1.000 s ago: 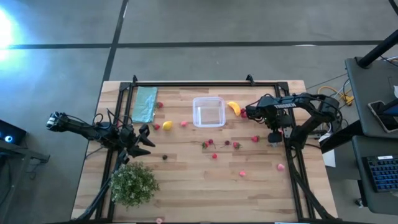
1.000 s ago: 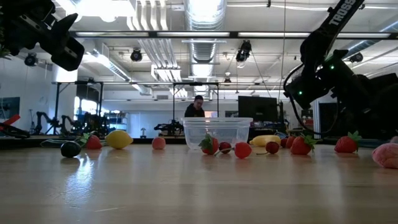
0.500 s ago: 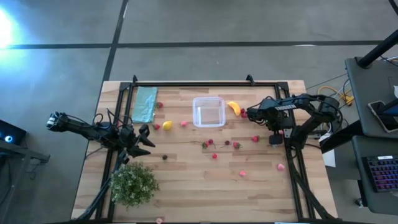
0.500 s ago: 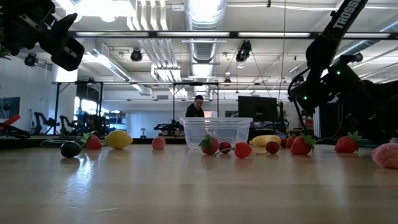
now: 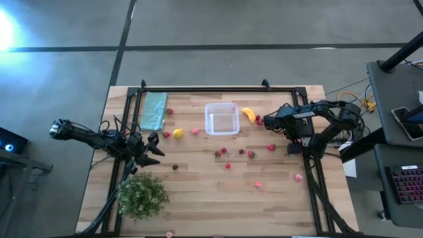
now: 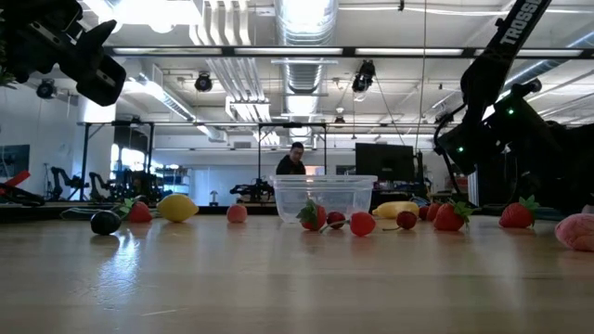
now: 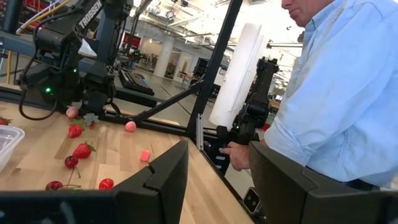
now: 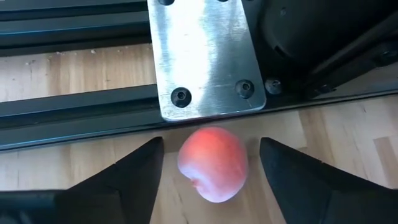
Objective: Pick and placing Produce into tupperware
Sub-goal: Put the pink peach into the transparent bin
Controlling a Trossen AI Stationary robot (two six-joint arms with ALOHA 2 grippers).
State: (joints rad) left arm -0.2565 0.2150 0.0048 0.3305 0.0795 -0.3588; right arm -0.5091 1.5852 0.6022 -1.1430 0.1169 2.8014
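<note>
The clear tupperware (image 5: pixel 221 119) (image 6: pixel 325 197) stands on its base at the table's far middle, with nothing in it. Toy produce lies scattered on the wood: a banana (image 5: pixel 248 114), a lemon (image 5: pixel 177 133), a dark piece (image 5: pixel 175 166), and strawberries and pink pieces to the right. My right gripper (image 8: pixel 211 186) (image 5: pixel 294 148) is open and low beside the right rail. Its fingers stand on either side of a pink-red peach-like fruit (image 8: pixel 211 163) without touching it. My left gripper (image 7: pixel 217 180) (image 5: pixel 157 147) waits open over the table's left part.
A black frame rail with a metal plate (image 8: pixel 205 56) runs right behind the peach-like fruit. A leafy bush (image 5: pixel 141 195) stands near left and a teal cloth (image 5: pixel 154 110) lies far left. A person in a light blue shirt (image 7: pixel 336 93) stands past the table's near right corner.
My right arm has drawn back toward the table's right edge and sunk a little lower. The produce and the tupperware lie where they were.
</note>
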